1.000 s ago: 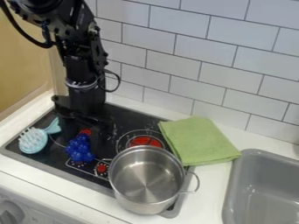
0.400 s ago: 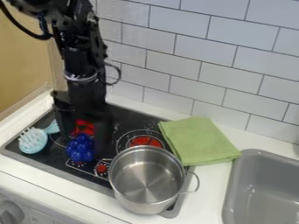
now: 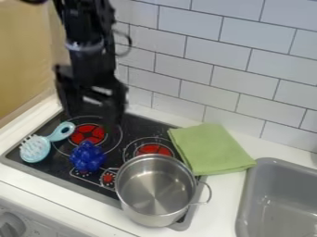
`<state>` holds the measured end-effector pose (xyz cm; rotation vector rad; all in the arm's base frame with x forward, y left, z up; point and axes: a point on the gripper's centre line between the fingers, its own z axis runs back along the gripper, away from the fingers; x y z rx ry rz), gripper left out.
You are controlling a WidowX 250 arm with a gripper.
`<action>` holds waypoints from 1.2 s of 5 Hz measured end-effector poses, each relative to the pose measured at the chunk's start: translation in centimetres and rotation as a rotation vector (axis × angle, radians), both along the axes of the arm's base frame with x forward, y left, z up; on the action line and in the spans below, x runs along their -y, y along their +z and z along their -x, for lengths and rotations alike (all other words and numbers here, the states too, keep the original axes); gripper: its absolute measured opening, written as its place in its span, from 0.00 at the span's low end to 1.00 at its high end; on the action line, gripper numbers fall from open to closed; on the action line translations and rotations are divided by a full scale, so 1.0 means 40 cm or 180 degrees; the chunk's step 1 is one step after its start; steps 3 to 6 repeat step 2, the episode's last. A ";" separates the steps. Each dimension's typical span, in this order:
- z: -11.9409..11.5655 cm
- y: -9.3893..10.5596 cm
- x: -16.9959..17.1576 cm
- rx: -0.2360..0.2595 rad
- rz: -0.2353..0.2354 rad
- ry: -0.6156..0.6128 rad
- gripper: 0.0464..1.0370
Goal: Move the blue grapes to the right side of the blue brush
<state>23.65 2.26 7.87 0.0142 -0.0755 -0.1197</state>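
The black gripper (image 3: 93, 118) hangs over the back left part of the stove, above and behind the grapes, with its two fingers spread apart and nothing between them. The blue grapes (image 3: 87, 156) rest on the black stovetop, in front of the left rear burner. Just left of them lies the light blue brush (image 3: 36, 148), its white bristles facing up and its looped handle pointing to the back right. Grapes and brush do not touch.
A steel pot (image 3: 156, 190) stands on the stove to the right of the grapes. A green cloth (image 3: 211, 148) lies on the counter behind it, beside the grey sink (image 3: 278, 203). The tiled wall (image 3: 217, 60) rises at the back.
The gripper has risen and moved back from the grapes, uncovering the left rear burner and the brush's handle. Its fingers are apart; the grapes stay on the stove.
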 end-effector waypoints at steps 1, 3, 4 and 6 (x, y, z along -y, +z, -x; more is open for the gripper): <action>-0.002 0.003 0.000 0.0010 0.0002 -0.0007 0.96; -0.002 0.004 0.000 0.0010 0.0002 -0.0007 0.96; -0.002 0.004 0.000 0.0010 0.0002 -0.0007 0.96; -0.002 0.004 0.000 0.0010 0.0002 -0.0007 0.96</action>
